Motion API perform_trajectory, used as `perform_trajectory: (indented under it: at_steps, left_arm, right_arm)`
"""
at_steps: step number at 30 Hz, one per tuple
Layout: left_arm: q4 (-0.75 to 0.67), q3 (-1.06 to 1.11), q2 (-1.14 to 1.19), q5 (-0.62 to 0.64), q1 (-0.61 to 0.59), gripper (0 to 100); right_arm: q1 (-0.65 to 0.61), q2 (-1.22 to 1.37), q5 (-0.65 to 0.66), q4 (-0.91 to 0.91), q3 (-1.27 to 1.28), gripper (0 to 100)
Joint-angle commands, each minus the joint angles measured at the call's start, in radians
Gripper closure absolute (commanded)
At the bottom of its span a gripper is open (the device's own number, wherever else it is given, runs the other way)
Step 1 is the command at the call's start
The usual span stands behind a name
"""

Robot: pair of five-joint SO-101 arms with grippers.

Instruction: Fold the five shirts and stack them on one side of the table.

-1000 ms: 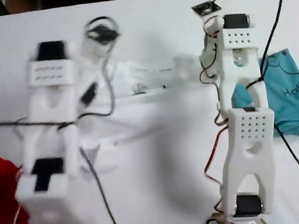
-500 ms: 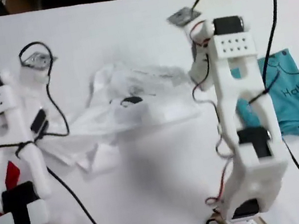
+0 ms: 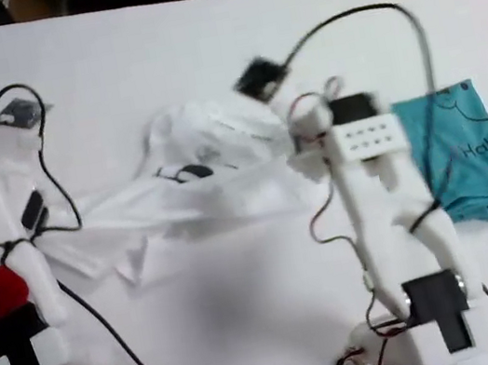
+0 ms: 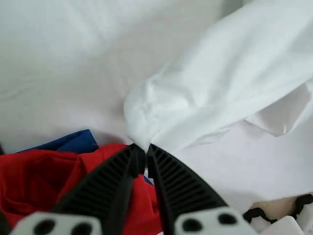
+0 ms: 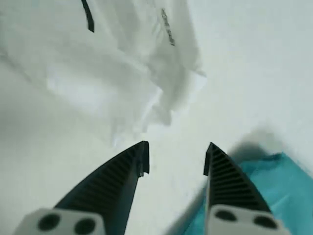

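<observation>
A white shirt (image 3: 214, 173) lies crumpled and stretched across the middle of the table. My left gripper (image 4: 142, 152) is shut on one bunched end of the white shirt (image 4: 205, 93), at the table's left side. Under that gripper lie a red shirt (image 4: 39, 176) and a bit of a blue shirt (image 4: 73, 142). My right gripper (image 5: 177, 155) hangs open just above the table beside the other end of the white shirt (image 5: 112, 63), with nothing between its fingers. A folded teal shirt (image 3: 470, 152) lies at the right.
The red shirt (image 3: 3, 291) shows partly under the left arm at the table's left edge. The teal shirt (image 5: 259, 181) is close beside the right gripper. Black cables trail from both arms over the cloth. Bare table stretches along the back and the front middle.
The left arm has swung to the left, pulling the white shirt out into a long strip. The right arm has turned left toward the shirt's right end.
</observation>
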Motion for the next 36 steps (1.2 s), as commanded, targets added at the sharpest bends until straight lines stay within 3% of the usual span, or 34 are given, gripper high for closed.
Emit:
perform_trajectory:
  at_steps: [1,5,10,16,25,36]
  left_arm:
    - [-0.012,-0.004,-0.018,-0.006,-0.014,97]
    - [-0.012,-0.01,0.034,-0.006,-0.015,97]
    - [-0.012,-0.01,0.044,-0.006,-0.015,97]
    - [-0.012,-0.012,0.044,-0.006,-0.015,97]
    - [-0.012,-0.012,0.044,-0.006,-0.011,97]
    - [-0.009,-0.012,0.044,-0.006,-0.011,97]
  right_arm:
    - [-0.102,0.047,-0.031,-0.042,-0.005,82.3]
    - [-0.137,0.12,-0.031,-0.104,-0.008,84.7]
    - [-0.094,0.202,-0.031,-0.156,-0.015,85.0]
    - [-0.025,0.245,-0.032,-0.139,-0.075,85.0]
    - [-0.03,0.249,-0.032,-0.079,-0.14,84.9]
    - [-0.036,0.352,-0.081,-0.17,-0.14,85.0]
